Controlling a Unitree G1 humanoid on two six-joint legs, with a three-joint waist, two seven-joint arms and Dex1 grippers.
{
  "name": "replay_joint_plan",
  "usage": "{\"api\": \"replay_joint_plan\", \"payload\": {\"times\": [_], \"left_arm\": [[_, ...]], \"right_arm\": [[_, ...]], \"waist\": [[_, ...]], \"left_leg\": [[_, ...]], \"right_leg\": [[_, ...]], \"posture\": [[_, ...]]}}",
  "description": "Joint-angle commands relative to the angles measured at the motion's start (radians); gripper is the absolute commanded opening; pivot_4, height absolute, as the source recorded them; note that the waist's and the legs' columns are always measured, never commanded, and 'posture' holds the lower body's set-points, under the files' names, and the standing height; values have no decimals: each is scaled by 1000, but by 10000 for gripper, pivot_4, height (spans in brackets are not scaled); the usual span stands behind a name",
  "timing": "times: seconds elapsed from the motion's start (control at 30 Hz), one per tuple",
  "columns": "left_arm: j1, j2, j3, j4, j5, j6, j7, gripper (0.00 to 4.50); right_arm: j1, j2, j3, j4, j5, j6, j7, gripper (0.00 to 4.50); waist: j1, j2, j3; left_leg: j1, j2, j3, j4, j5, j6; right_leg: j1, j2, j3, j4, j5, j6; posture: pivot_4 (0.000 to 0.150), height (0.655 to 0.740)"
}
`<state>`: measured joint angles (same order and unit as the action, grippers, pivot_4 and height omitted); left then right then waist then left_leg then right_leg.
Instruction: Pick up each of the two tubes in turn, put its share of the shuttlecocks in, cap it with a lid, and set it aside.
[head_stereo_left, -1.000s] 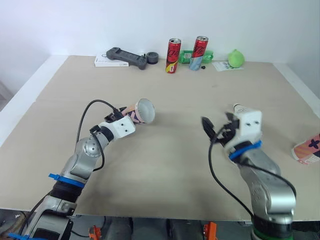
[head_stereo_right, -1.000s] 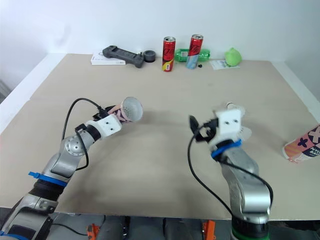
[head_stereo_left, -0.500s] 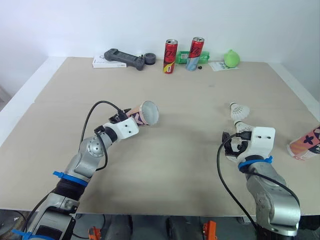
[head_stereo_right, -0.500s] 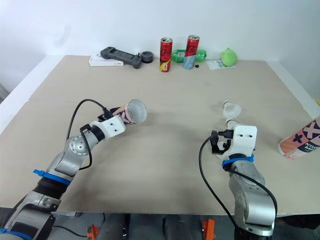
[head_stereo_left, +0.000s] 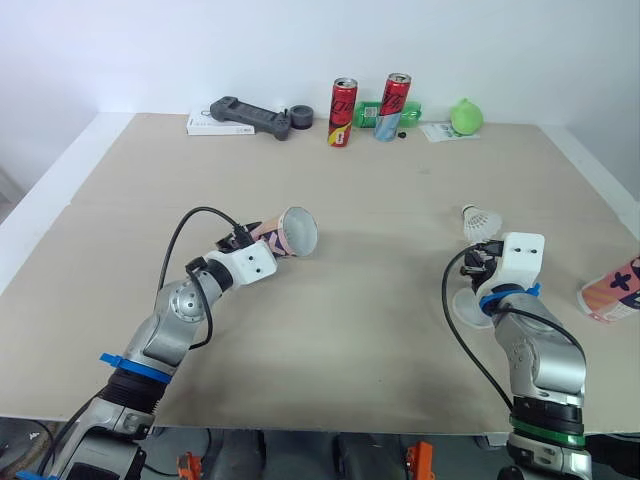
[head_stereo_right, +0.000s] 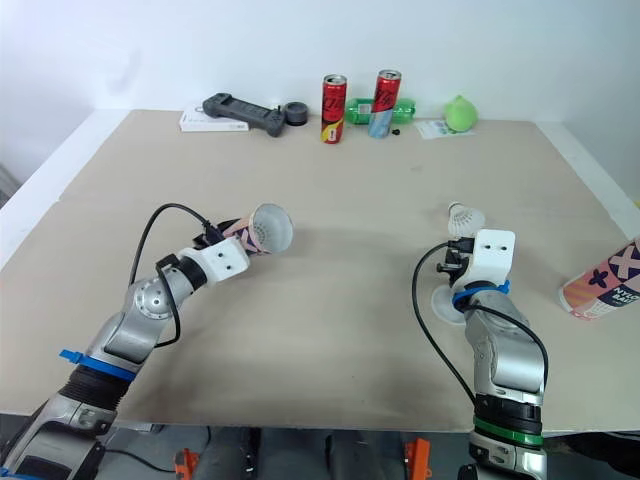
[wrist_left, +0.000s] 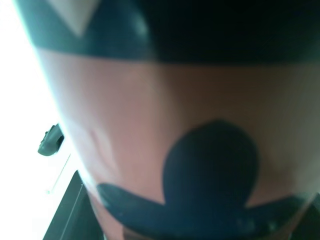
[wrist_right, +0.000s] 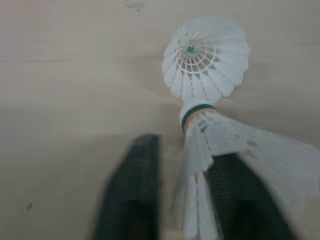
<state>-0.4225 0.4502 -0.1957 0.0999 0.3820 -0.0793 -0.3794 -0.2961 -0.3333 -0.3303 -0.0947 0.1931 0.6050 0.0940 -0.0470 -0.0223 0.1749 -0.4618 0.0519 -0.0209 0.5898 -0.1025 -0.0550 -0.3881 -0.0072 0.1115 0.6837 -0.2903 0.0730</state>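
Note:
My left gripper (head_stereo_left: 252, 246) is shut on a pink tube with dark patterns (head_stereo_left: 283, 232), held tilted above the table with its open mouth facing right; the tube's wall (wrist_left: 165, 125) is close up in the left wrist view. At the right my right gripper (head_stereo_left: 477, 272) is low over the table and closing on a white shuttlecock (wrist_right: 200, 150), whose feather skirt (head_stereo_left: 463, 305) sticks out beneath it. A second shuttlecock (head_stereo_left: 482, 222) lies on the table just beyond that gripper. The other pink tube (head_stereo_left: 612, 292) lies at the table's right edge.
Along the back edge stand two drink cans (head_stereo_left: 345, 112) (head_stereo_left: 396, 106), a black controller (head_stereo_left: 250, 115) on a white box, a dark tape roll (head_stereo_left: 302, 117) and a green ball (head_stereo_left: 467, 117). Bare tabletop (head_stereo_left: 380, 280) lies between my two arms.
My right gripper dropped from a raised, open pose down to the table beside the lying shuttlecock and is closing on a shuttlecock. The left arm kept holding its tube, shifting only slightly.

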Motion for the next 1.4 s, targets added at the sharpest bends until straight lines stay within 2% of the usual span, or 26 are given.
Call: {"api": "replay_joint_plan", "payload": {"times": [0.03,0.23,0.3,0.37,0.43,0.47,0.57,0.77,0.93,1.0,1.07,1.13,1.17,1.27,1.37,1.4], "left_arm": [[-6,8,26,-50,-14,4,7,24451],[-20,-1,10,-26,-15,-5,-2,24451],[-26,-8,0,-15,-13,-6,-4,24451],[-42,-16,-8,8,-16,-13,-8,24451],[-57,-20,-15,29,-17,-20,-13,24451],[-66,-24,-18,39,-17,-23,-14,24451],[-85,-32,-23,60,-15,-26,-17,24451],[-100,-37,-27,73,-17,-29,-18,24451],[-82,-35,-27,41,-16,-19,-21,24451],[-77,-33,-24,31,-15,-10,-20,24451],[-76,-32,-22,30,-15,-8,-19,24451],[-72,-33,-23,26,-16,-7,-20,24451],[-72,-34,-24,25,-16,-6,-21,24451],[-76,-37,-26,31,-17,-6,-21,24451],[-81,-38,-27,39,-17,-9,-20,24451],[-84,-39,-25,42,-18,-10,-19,24451]], "right_arm": [[-16,-24,-20,-30,10,-27,9,124],[13,-130,-50,-139,94,30,143,124],[21,-184,-52,-218,168,37,244,124],[32,-237,5,-382,314,22,435,124],[23,-249,38,-479,435,54,518,124],[1,-257,81,-501,441,69,527,124],[-76,-281,249,-529,391,78,560,124],[-204,-279,484,-417,198,-24,589,124],[-300,-232,625,-289,38,-125,588,124],[-318,-200,626,-270,35,-134,592,124],[-322,-176,606,-270,48,-129,594,7513],[-314,-152,562,-297,99,-105,594,10535],[-308,-144,535,-315,133,-85,595,16818],[-285,-148,454,-362,216,-20,599,26317],[-263,-165,354,-385,303,67,579,41261],[-253,-174,307,-370,298,86,543,44174]], "waist": [[0,0,0],[0,1,0],[1,1,1],[0,1,1],[-4,1,1],[-4,1,1],[-3,1,1],[2,1,1],[1,1,1],[1,1,1],[2,1,1],[2,1,1],[2,1,1],[2,1,1],[2,1,1],[2,1,1]], "left_leg": [[0,0,0,0,0,0],[0,0,0,0,0,0],[0,0,0,0,0,0],[0,0,0,0,0,0],[0,0,0,-1,0,0],[1,1,-1,-1,0,0],[1,2,-1,-1,0,0],[0,0,1,-1,1,0],[-1,0,0,-1,2,0],[-1,0,0,-2,2,0],[-1,0,0,-3,2,0],[-1,0,0,-3,2,0],[-1,0,0,-3,2,0],[-1,0,0,-3,2,0],[-1,0,0,-3,2,0],[-1,0,-1,-3,2,0]], "right_leg": [[0,0,0,0,0,0],[0,0,0,0,0,0],[0,-1,0,0,0,1],[0,0,0,0,-1,1],[0,1,0,0,-1,1],[0,2,0,0,-1,1],[0,3,0,0,-1,0],[-1,-1,0,-1,0,1],[-2,0,0,-1,0,1],[-2,0,0,-1,0,0],[-2,0,0,-1,0,0],[-2,0,0,-1,0,0],[-2,0,0,-1,0,0],[-2,0,-1,-1,1,-1],[-1,0,-1,-1,2,-4],[-1,0,-1,-1,2,-4]], "posture": [[1500,7400],[1500,7400],[1500,7400],[1500,7400],[1500,7400],[1500,7400],[1500,7400],[1500,7400],[1500,7400],[1500,7400],[1500,7400],[1500,7400],[1500,7400],[1500,7400],[1500,7400],[1500,7400]]}}
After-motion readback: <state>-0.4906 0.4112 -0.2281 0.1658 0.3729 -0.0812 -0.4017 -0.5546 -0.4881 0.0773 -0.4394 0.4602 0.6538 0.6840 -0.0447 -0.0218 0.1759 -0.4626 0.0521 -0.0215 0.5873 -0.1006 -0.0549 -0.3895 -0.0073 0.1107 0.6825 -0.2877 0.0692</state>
